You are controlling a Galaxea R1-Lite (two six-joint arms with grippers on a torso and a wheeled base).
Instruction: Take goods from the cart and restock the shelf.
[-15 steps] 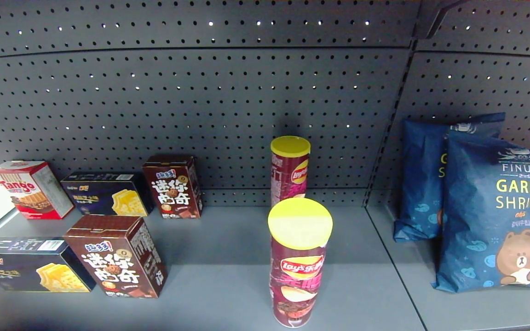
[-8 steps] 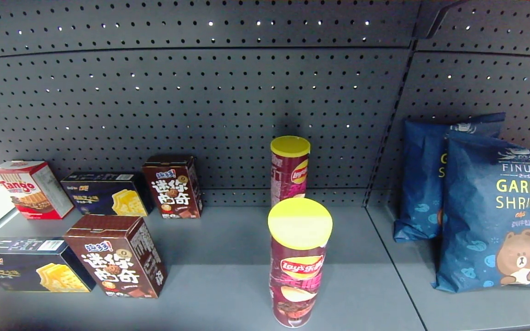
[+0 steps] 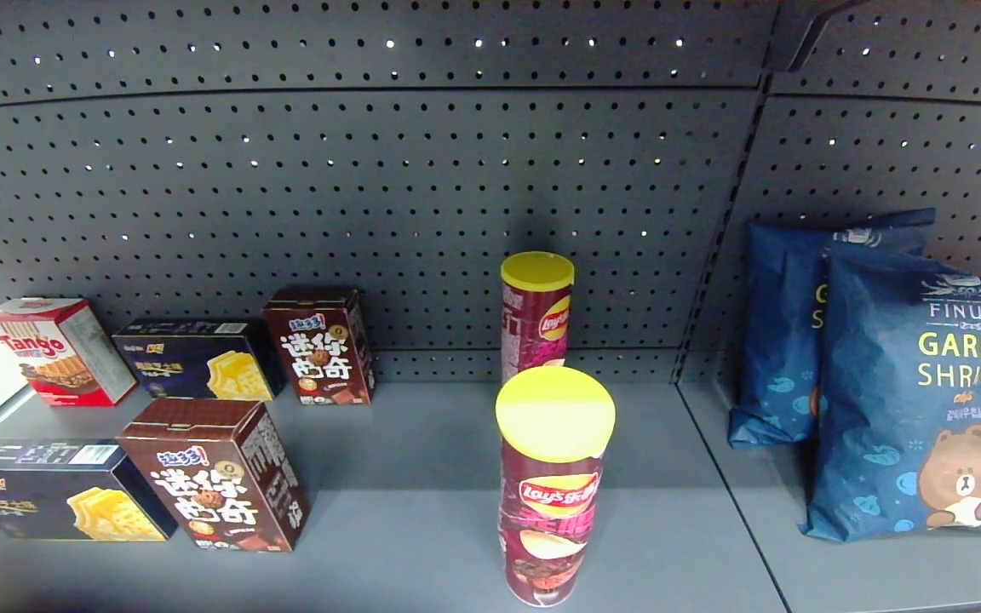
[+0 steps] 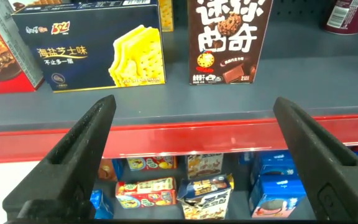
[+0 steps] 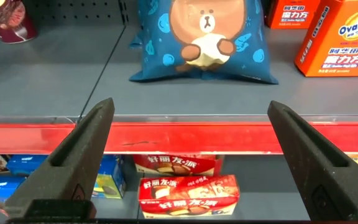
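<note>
The grey shelf [image 3: 422, 477] holds two maroon chip cans with yellow lids, one at the front [image 3: 552, 485] and one behind it [image 3: 536, 311]. Brown cookie boxes [image 3: 222, 485], dark blue cracker boxes [image 3: 56, 489] and a red wafer box [image 3: 56, 349] stand on its left side. My left gripper [image 4: 193, 102] is open and empty just outside the shelf's red front edge [image 4: 185, 137], facing a cracker box [image 4: 92, 46] and a cookie box [image 4: 229, 40]. My right gripper [image 5: 191, 104] is open and empty before the red edge [image 5: 185, 137], facing a blue bear bag [image 5: 204, 40].
Two blue snack bags [image 3: 912, 400] lean at the right past a shelf seam, with orange boxes [image 5: 340, 34] beside them. A pegboard wall [image 3: 371, 187] backs the shelf. Bare shelf lies between the boxes and the cans. A lower shelf [image 5: 185, 186] holds more boxed goods.
</note>
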